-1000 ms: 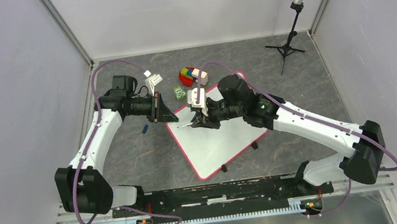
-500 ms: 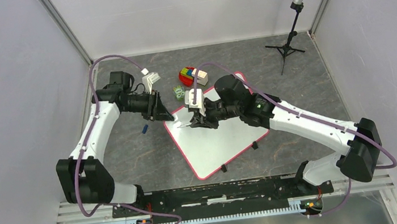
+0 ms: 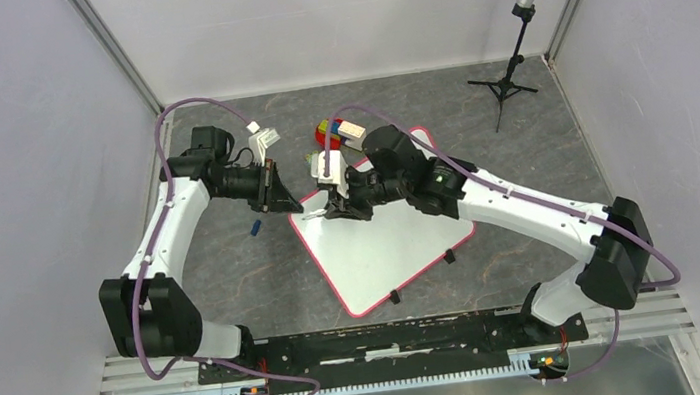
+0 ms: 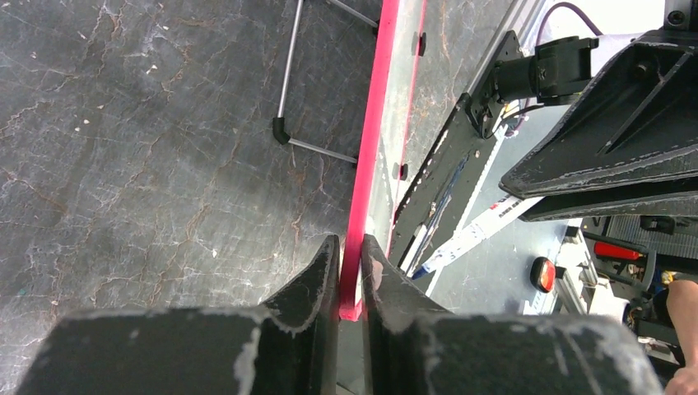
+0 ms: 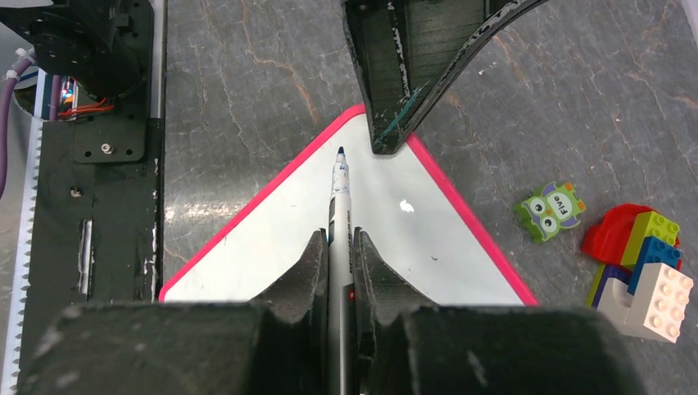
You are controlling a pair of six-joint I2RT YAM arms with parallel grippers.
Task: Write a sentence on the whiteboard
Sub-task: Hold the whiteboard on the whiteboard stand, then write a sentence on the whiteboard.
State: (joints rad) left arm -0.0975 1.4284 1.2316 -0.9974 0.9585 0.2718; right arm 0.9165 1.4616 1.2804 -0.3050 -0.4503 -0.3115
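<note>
The whiteboard (image 3: 392, 243) stands raised off the grey table on metal legs, white with a pink-red rim. My left gripper (image 3: 284, 202) is at its left corner, shut on the whiteboard rim (image 4: 369, 132), which runs between the left gripper's (image 4: 350, 247) jaws. My right gripper (image 3: 337, 207) hovers over the same corner, shut on a marker (image 5: 340, 193). The marker's blue tip points at the whiteboard face (image 5: 263, 239) just short of the left gripper's fingers (image 5: 395, 99). The sentence is out of view; the face that shows is plain white.
Coloured toy bricks (image 3: 333, 134) and a green owl tile (image 5: 551, 210) lie just beyond the board's far edge. A small blue piece (image 3: 256, 229) lies left of the board. A black tripod stand (image 3: 510, 72) is at the back right. Black clips (image 3: 394, 297) sit on the board's near edges.
My right gripper has carried the marker left, toward the board's left corner. My left gripper has shifted slightly left and back at the rim.
</note>
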